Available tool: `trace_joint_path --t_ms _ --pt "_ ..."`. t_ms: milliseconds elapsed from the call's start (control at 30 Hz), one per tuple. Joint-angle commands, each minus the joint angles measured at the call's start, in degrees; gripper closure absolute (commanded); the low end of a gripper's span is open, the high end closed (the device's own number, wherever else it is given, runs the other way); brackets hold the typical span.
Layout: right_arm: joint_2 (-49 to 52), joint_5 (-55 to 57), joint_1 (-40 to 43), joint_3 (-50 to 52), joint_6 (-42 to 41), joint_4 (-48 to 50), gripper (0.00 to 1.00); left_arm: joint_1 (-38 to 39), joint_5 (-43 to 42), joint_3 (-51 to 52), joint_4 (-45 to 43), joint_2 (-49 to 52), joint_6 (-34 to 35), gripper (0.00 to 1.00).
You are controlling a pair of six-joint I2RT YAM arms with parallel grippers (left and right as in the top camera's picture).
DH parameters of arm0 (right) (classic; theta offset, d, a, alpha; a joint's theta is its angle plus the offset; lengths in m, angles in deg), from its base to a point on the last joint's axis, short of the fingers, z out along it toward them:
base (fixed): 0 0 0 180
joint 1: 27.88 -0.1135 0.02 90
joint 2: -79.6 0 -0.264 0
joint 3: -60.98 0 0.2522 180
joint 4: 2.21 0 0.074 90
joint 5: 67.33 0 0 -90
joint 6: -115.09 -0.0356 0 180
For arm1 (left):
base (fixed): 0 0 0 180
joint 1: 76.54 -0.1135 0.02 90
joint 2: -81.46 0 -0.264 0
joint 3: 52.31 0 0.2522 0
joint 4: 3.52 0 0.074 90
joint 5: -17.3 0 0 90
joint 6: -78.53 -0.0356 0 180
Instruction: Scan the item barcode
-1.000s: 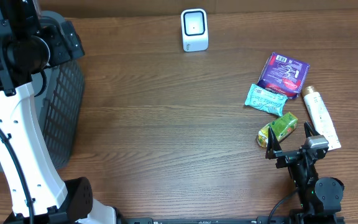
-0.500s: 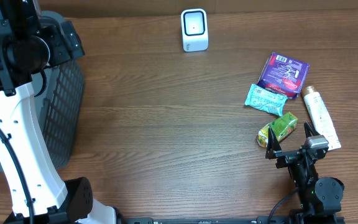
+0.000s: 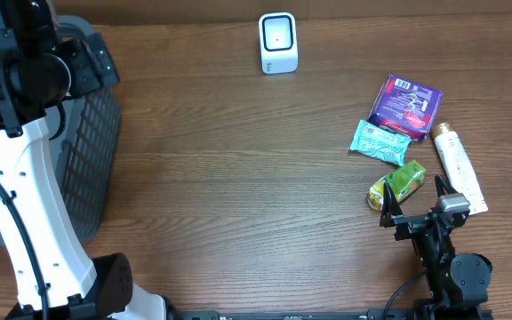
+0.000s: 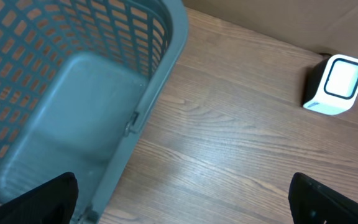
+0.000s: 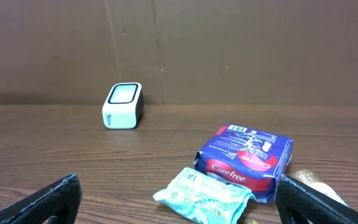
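1. Finds the right end effector nearest the base, low over the desk, fingers spread wide, gripping nothing.
2. Places a green packet just past those fingers, lying flat, roughly between the two tips as seen from overhead.
3. Puts a white tube to the right of the green packet, lying on its side with its gold cap pointing away from the base; looks very close to the right fingertip, contact impossible to judge.
4. Sets a teal packet just beyond the green one, flat on the desk.
5. Shows a purple pack behind the teal packet, edges touching or overlapping, printed face up.
6. Locates a grey basket at the left edge of the desk, well apart from the packets.
7. Holds the left end effector above the basket's rim, fingers wide apart, clamped on nothing.
8. Leaves a small white scanner farthest out, upright near the back edge, apart from everything else.
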Motion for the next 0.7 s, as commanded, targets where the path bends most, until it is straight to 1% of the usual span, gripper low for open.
trace_joint_path --t_ms 0,133,233,333,367,500,667 --pt "-0.68 -0.07 -0.42 0.63 0.07 0.24 0.0 0.15 0.35 1.49 -0.85 -2.47 -1.22 0.0" --pt "-0.68 -0.07 -0.42 0.63 0.07 0.24 0.0 1.07 -3.37 11.76 -7.89 -10.49 -4.15 0.0" --pt "-0.68 -0.07 -0.42 0.63 0.07 0.24 0.0 2.29 -5.22 23.54 -17.27 -19.1 -6.58 0.0" --pt "-0.68 -0.07 -0.42 0.63 0.07 0.24 0.0 2.71 -7.15 38.25 -28.28 -28.68 -8.76 0.0" --pt "-0.68 -0.07 -0.42 0.63 0.07 0.24 0.0 2.71 -7.98 47.39 -34.51 -34.16 -8.96 0.0" --pt "-0.68 -0.07 -0.42 0.63 0.07 0.24 0.0 2.71 -9.53 68.5 -49.37 -46.47 -9.97 0.0" --pt "-0.68 -0.07 -0.42 0.63 0.04 0.24 0.0 2.71 -14.25 88.26 -64.08 -58.29 -13.88 0.0"
